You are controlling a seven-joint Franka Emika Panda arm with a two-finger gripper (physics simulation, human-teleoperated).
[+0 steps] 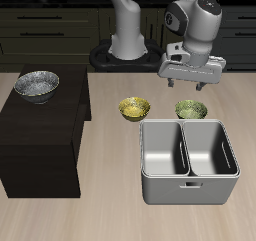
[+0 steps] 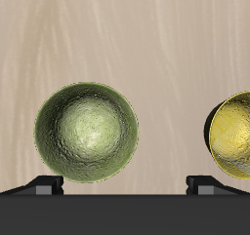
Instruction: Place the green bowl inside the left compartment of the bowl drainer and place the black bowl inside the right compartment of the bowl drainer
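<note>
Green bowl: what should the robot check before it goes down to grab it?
1. End effector above the green bowl: ok.
2. End effector open: ok, fingers spread apart.
3. Green bowl upright and empty: ok.
4. Yellow bowl apart from it: ok.
5. Bowl drainer wells both empty: ok.
6. Black bowl out of the way on the dark cabinet: ok.

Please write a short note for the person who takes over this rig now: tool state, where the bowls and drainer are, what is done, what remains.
Tool: open, empty, hovering above the green bowl.
Green bowl: on the table behind the bowl drainer, beside the yellow bowl.
Black bowl: on top of the dark cabinet.
Bowl drainer: both wells empty.
Done: nothing placed.
Left: green bowl into the left compartment, then black bowl into the right one.
</note>
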